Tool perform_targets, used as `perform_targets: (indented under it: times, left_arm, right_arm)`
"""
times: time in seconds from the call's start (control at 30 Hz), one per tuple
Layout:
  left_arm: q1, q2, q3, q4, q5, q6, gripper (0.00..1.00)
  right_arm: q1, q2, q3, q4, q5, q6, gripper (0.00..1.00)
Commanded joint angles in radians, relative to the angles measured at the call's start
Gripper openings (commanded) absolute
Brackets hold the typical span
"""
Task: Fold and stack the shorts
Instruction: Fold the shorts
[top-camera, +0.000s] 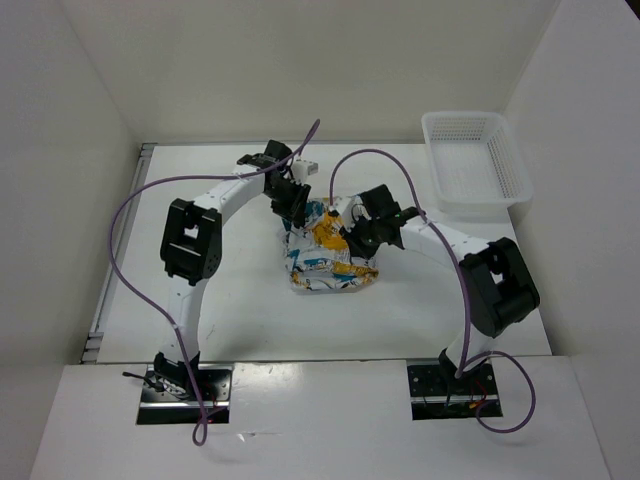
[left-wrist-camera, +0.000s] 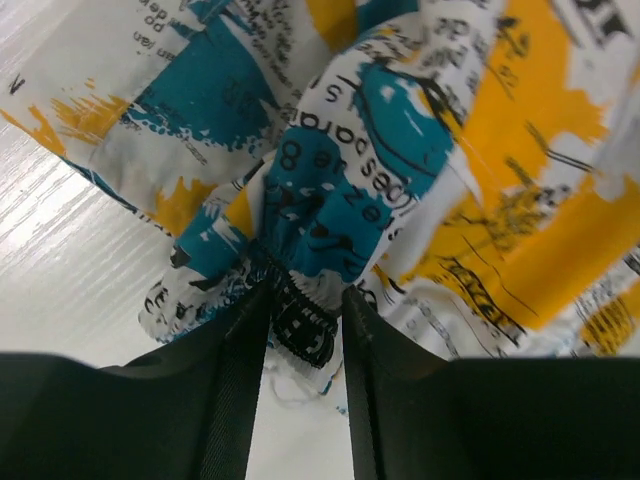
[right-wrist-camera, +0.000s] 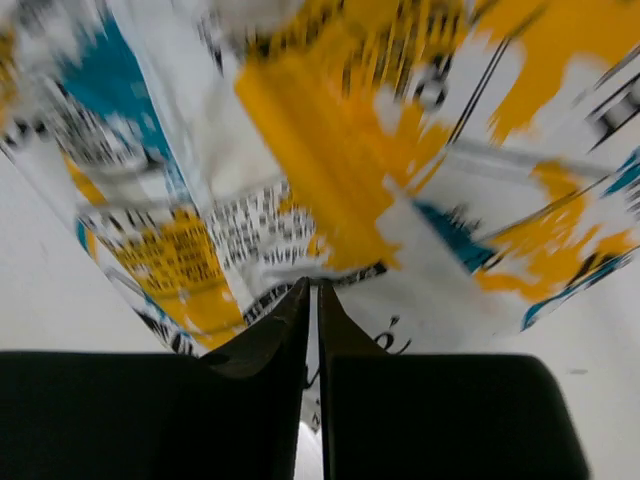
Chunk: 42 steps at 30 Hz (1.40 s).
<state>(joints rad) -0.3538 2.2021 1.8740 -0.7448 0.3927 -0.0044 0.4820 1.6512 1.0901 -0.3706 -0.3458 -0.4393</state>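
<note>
On the white table (top-camera: 250, 320) between white walls (top-camera: 300, 60), the left jaw pinches the crumpled shorts (top-camera: 325, 265).

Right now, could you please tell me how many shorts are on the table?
1: the shorts lie crumpled at mid-table, left of the basket; another could be hidden beneath.

Left arm (top-camera: 230, 192) and right arm (top-camera: 440, 236) are white with chunky black joints, each trailing a purple cable (top-camera: 112, 240); claw fingers (left-wrist-camera: 230, 400) matte black.
</note>
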Motion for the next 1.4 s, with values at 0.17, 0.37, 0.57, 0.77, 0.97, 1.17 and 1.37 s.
perform_targets:
  times: [0.17, 0.37, 0.57, 0.77, 0.97, 1.17, 1.37]
  left_arm:
    - [0.012, 0.048, 0.031, 0.059, -0.072, 0.004, 0.37]
    - [0.022, 0.068, 0.031, 0.068, -0.144, 0.004, 0.37]
    - [0.022, 0.087, 0.053, 0.048, -0.124, 0.004, 0.41]
    - [0.022, -0.011, 0.053, 0.048, -0.028, 0.004, 0.75]
    - [0.078, -0.197, 0.083, 0.027, 0.109, 0.004, 1.0]
    - [0.294, -0.404, 0.007, 0.073, 0.092, 0.004, 1.0]
    - [0.53, -0.536, -0.177, 0.084, -0.043, 0.004, 1.0]
  right_arm:
    - [0.116, -0.079, -0.171, 0.016, 0.191, -0.272, 0.08]
    - [0.155, -0.079, -0.213, -0.007, 0.218, -0.389, 0.03]
    - [0.155, -0.099, -0.197, 0.004, 0.241, -0.38, 0.03]
    - [0.155, -0.192, -0.055, 0.004, 0.275, -0.302, 0.1]
    - [0.155, -0.466, 0.007, 0.085, 0.276, -0.219, 0.35]
    - [-0.138, -0.484, -0.015, -0.017, 0.404, -0.08, 0.65]
    - [-0.426, -0.45, 0.098, -0.154, 0.443, 0.115, 1.0]
